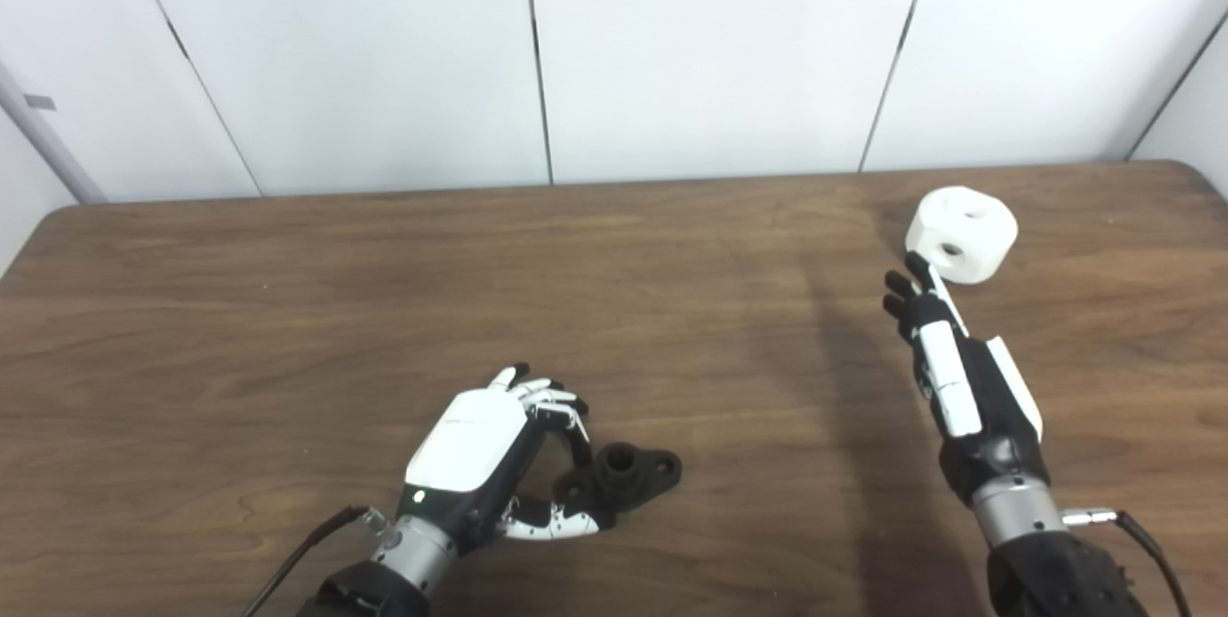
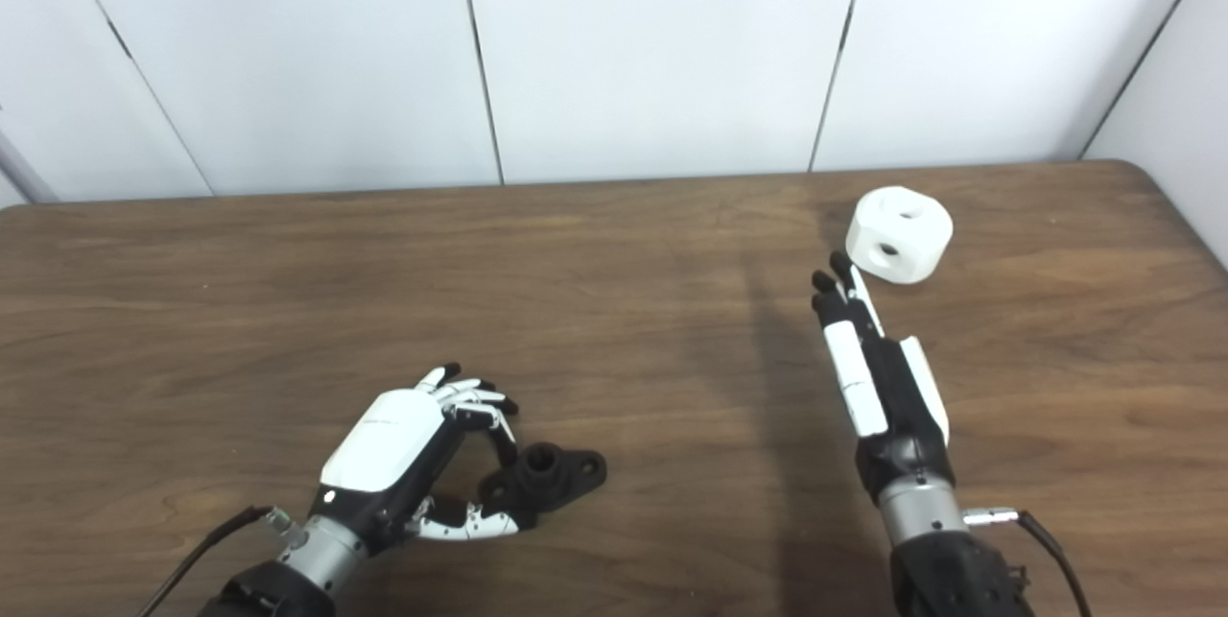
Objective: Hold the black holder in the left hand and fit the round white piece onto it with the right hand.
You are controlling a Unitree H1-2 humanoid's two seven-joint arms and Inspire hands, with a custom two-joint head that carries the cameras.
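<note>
One round white piece (image 1: 961, 234) just beyond right robot hand (image 1: 950, 367)

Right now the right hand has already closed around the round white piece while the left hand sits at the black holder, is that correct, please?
Not quite. The right hand is open, fingers extended, just short of the round white piece, as the left eye view shows. The left hand is at the black holder.

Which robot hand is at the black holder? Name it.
The left robot hand: its fingers curl around the black holder near the table's front edge. The right robot hand stretches toward the round white piece.
</note>
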